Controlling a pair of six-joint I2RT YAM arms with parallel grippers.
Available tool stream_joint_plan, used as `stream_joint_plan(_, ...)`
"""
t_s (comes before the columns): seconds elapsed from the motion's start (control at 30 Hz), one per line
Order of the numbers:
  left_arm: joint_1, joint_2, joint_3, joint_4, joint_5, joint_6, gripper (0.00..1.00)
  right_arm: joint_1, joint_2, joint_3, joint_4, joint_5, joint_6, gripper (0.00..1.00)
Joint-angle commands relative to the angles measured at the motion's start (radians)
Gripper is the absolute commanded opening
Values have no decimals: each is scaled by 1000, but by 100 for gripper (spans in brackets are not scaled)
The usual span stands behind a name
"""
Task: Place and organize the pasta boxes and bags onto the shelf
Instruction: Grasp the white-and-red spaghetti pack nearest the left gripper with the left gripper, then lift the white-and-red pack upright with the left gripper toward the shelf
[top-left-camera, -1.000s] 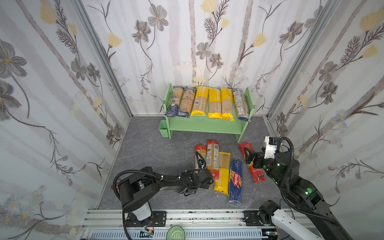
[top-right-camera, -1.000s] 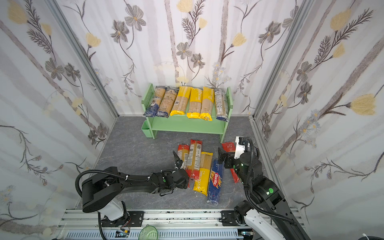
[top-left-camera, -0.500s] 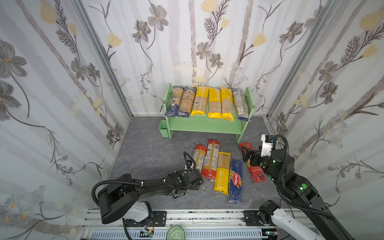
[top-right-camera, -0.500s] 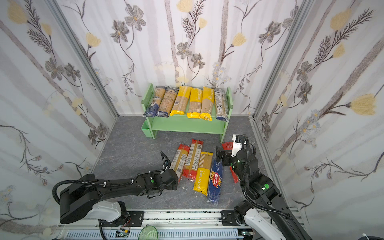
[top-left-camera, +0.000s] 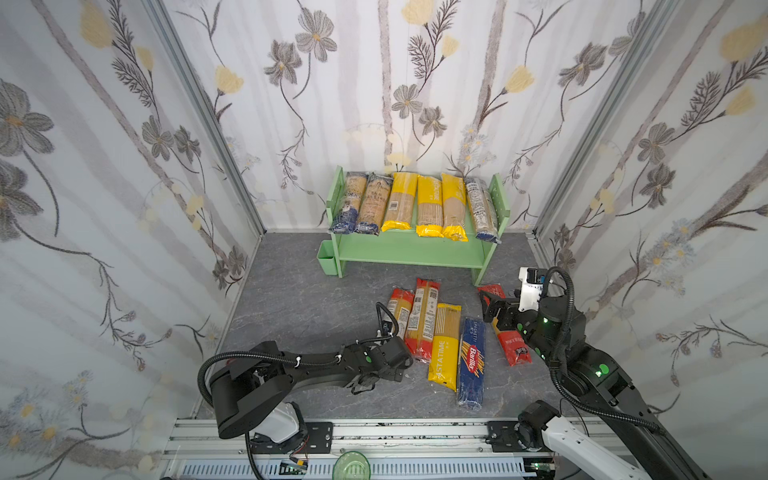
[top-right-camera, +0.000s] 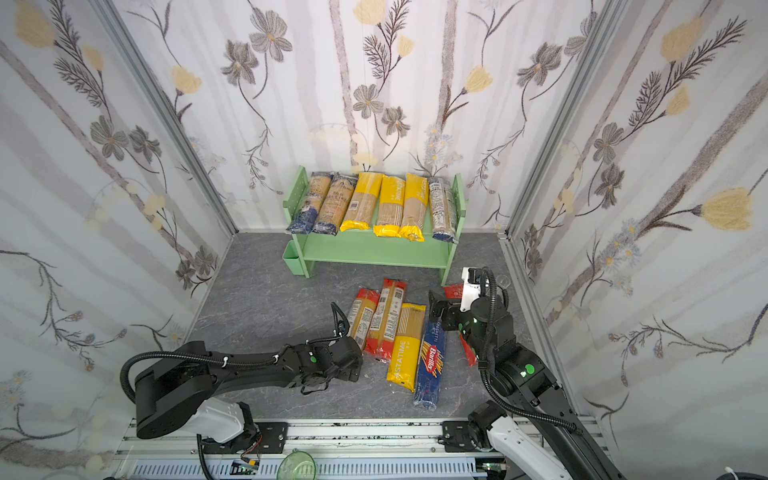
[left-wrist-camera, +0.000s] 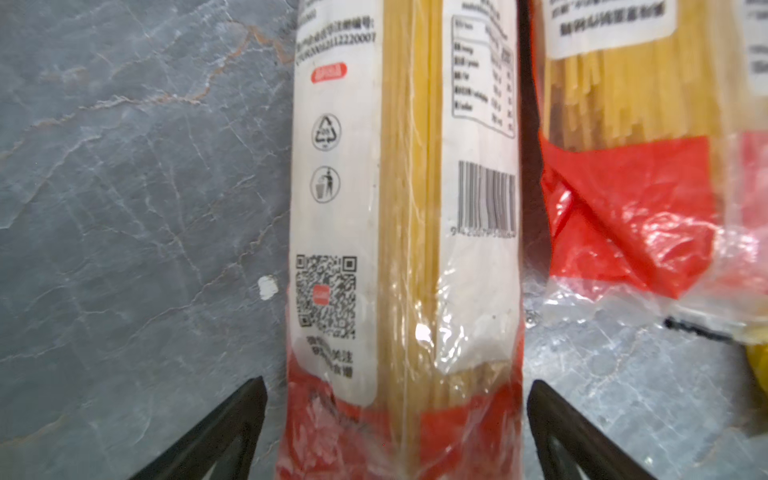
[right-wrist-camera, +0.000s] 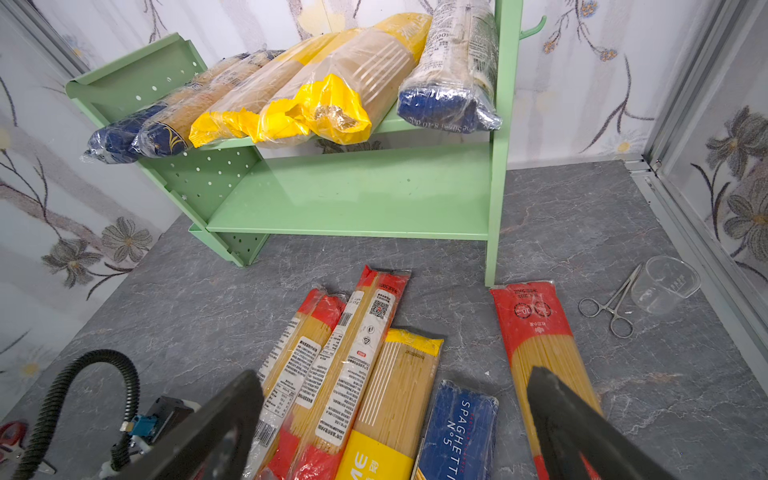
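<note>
Two black arms on a silver rail
Left arm and right arm: black shells, green lights, white bases, a ribbed black cable looped over each. A white block sits on the right wrist. The left gripper has black wedge fingers. The rail, at 6 o'clock in both top views, carries black bolted brackets.

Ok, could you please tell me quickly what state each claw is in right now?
Left claw: open, straddling a red-ended spaghetti pack, not gripping it.
Right claw: open, holding nothing.
</note>
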Motion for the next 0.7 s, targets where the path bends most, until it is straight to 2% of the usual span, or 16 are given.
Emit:
stream_joint_plan(0.0,-2,39,13,22,-20,0,100,1,-4,-7,21,5,-4,100)
stream_joint_plan(0.1,-1,78,10,34,-26,1,99,1,-3,-10,22,4,-5,100)
stream_joint_plan(0.2,0,119,8,38,-22,5,91,1,-2,-14,23,6,-4,100)
stream_joint_plan(0.23,0,127,8,38,-20,6,86,1,-1,-14,23,5,-5,100)
stream_joint_plan(0.4,4,115,-12,36,-11,1,49,2,5,-26,29,-1,-3,100)
stream_joint_plan(0.67,54,-19,-53,33,-3,6,7,1,24,-65,70,-57,20,100)
